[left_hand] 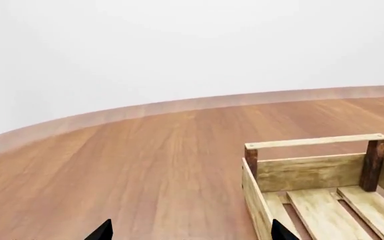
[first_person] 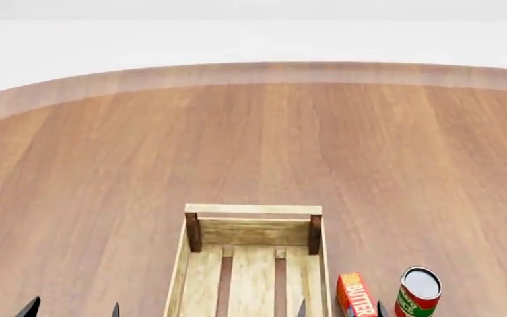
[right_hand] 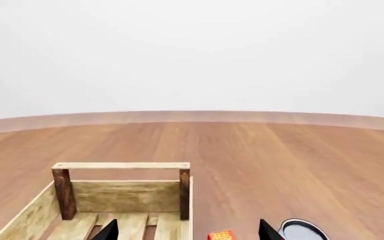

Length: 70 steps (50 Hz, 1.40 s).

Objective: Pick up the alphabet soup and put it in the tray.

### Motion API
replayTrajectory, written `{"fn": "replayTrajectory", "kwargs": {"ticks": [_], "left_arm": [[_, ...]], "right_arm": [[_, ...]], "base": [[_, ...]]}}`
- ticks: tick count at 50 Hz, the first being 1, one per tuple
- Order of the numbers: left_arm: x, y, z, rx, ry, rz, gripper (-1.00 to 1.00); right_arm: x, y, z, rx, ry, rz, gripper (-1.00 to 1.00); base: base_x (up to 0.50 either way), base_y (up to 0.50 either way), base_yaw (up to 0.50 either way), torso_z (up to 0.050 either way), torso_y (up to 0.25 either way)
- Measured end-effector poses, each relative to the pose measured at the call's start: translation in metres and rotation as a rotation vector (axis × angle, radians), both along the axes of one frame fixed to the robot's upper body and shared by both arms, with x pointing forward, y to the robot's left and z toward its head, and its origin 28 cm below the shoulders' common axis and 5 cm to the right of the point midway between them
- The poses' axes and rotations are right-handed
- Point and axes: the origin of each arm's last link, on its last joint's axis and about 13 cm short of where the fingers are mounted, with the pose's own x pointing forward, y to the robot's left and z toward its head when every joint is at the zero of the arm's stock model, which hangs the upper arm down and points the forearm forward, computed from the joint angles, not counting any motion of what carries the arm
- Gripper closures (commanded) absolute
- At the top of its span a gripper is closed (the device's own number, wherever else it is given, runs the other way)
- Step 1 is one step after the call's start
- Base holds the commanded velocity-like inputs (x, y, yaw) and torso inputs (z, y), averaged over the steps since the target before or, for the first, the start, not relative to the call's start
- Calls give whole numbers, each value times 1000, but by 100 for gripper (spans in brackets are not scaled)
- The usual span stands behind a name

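The tray (first_person: 253, 228) is sitting on the wooden surface (first_person: 103, 165) at the near middle of the head view, its far end wall and two dark corner posts facing us and slats showing inside. Just to its right an orange butter box (first_person: 356, 295) is standing, and beside that a red-and-green labelled can (first_person: 419, 292) with a pale lid. The alphabet soup is not showing in any view. The left gripper (left_hand: 188, 231) is hanging with its jaws spread wide, only the dark tips peeking in, the tray's corner beside one tip. The right gripper (right_hand: 188, 231) is likewise parted wide, tips framing the tray's right wall and the butter box, the can's lid just outside.
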Motion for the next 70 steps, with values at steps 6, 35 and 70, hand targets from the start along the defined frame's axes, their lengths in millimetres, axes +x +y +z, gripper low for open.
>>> {"fn": "replayTrajectory", "kwargs": {"ticks": [6, 35, 70], "left_arm": [[0, 0, 0, -1, 2, 1, -100], [0, 0, -1, -3, 10, 10, -100], [-1, 0, -2, 0, 11, 15, -100]], "right_arm": [[-1, 0, 6, 36, 43, -56, -100], [-18, -19, 57, 125, 175, -633, -100], [-37, -51, 67, 281, 166, -1029, -100]], "base": [[0, 0, 0, 0, 0], [0, 0, 0, 0, 0], [0, 0, 0, 0, 0]]}}
